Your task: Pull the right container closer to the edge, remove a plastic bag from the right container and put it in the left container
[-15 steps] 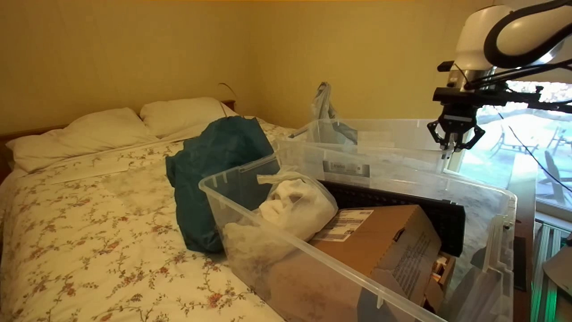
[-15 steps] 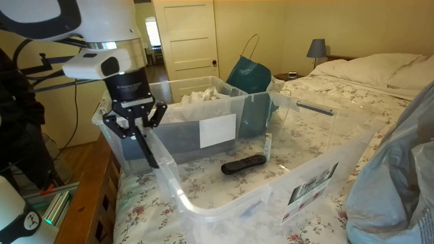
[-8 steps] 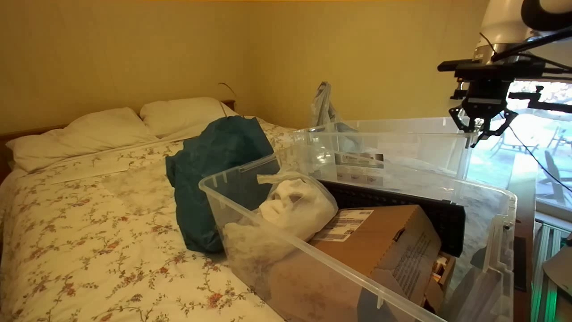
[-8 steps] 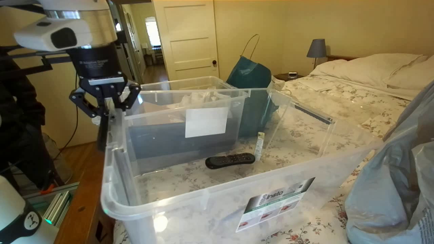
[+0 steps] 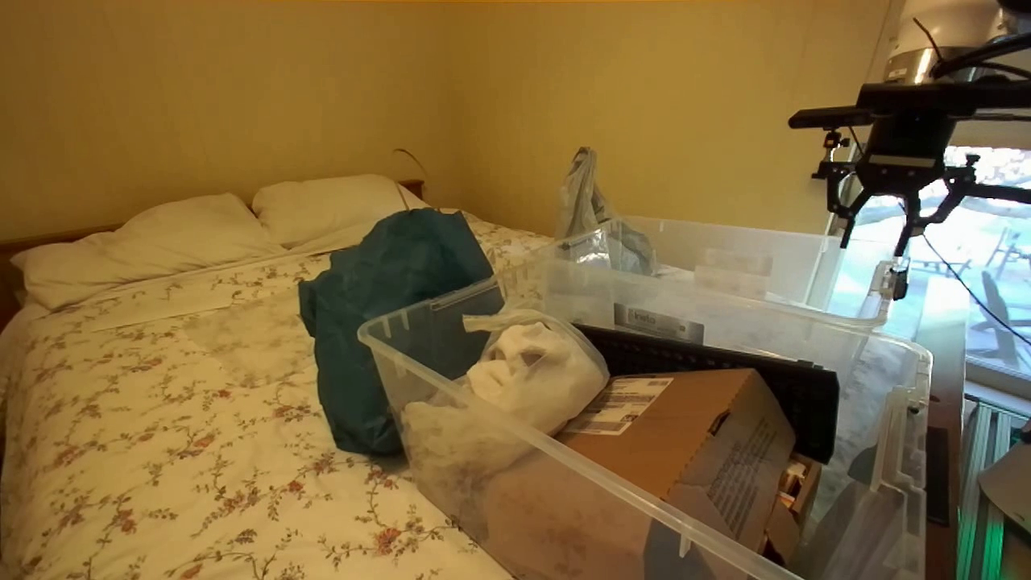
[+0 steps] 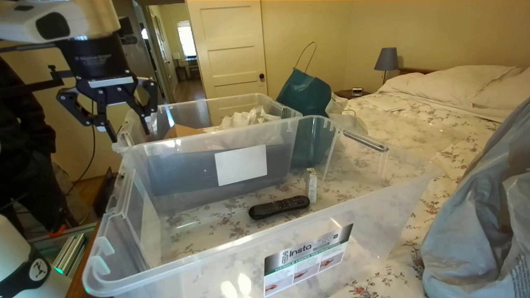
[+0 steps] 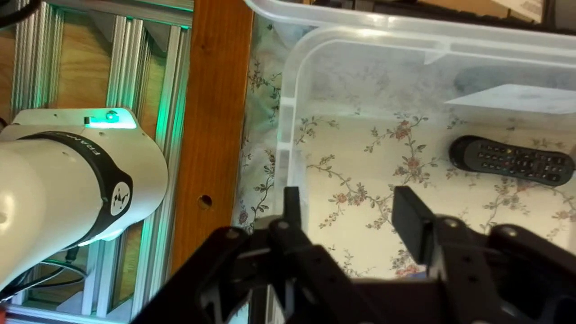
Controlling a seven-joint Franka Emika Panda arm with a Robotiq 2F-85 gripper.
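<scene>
Here: remote (image 6: 279, 207) in right container (image 6: 232, 265); carton (image 5: 685, 435) in left container (image 5: 564, 453).

grey lamp (image 6: 386, 60) | panelled door (image 6: 235, 49) | pillows (image 5: 329, 213) on floral bedspread (image 5: 177, 435) | black remote (image 6: 279, 207) beside slim box (image 6: 311, 186)
</scene>
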